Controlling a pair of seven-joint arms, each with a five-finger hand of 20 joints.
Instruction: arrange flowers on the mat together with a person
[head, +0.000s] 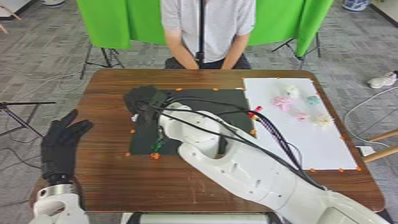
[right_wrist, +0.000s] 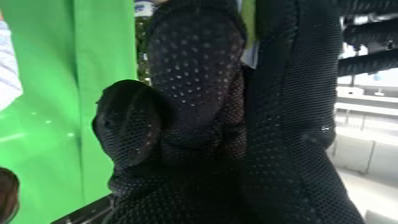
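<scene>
Flower placement on the black mat is likely being attempted by the right robot hand — its grip cannot be told — with steady positioning being needed next.

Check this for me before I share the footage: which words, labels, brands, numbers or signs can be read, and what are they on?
None that can be read.
Dark mat and white mat: no readable text.
Person's shirt and green curtain: none readable.
White right arm: any markings are too small to read.
</scene>
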